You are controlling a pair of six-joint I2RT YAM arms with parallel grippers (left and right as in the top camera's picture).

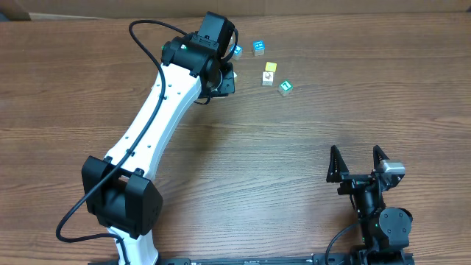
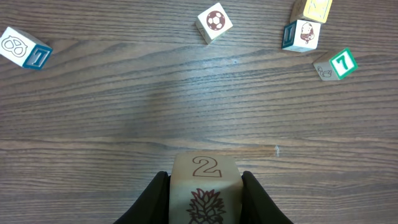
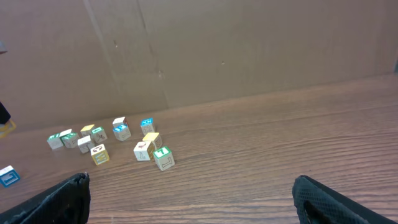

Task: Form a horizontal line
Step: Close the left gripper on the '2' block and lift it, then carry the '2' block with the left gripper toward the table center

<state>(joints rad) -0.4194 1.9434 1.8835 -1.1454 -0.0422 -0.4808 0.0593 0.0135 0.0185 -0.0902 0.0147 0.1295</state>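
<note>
Wooden table [image 1: 294,169] carries everything. Left arm [image 1: 158,110] stretches from the near-left edge toward the far edge, middle. Right gripper [image 1: 356,156] sits by the near-right corner, jaws spread wide, nothing between them, well apart from all the cubes.

Left gripper [image 2: 204,198] is narrow and clamped on the pineapple cube [image 2: 204,177]. 1 finger presses each side face. The pineapple face is on top and the 2 face is on the side, both prints upright, and the cube sits square to the fingers. It is lifted clear of the table.

The horizontal line is not formed: the cubes lie loose near the far edge, middle. Overhead, 4 of them right of the wrist string out on a slant from far-left to near-right, not parallel to the far edge: teal cube [image 1: 258,47], yellow cube [image 1: 270,68], white cube [image 1: 268,78] touching the yellow one, green 7 cube [image 1: 285,87].

Wrist view also shows a soccer-ball cube [image 2: 214,23] alone and an 8 cube [image 2: 25,48] far off to the left, tilted.
</note>
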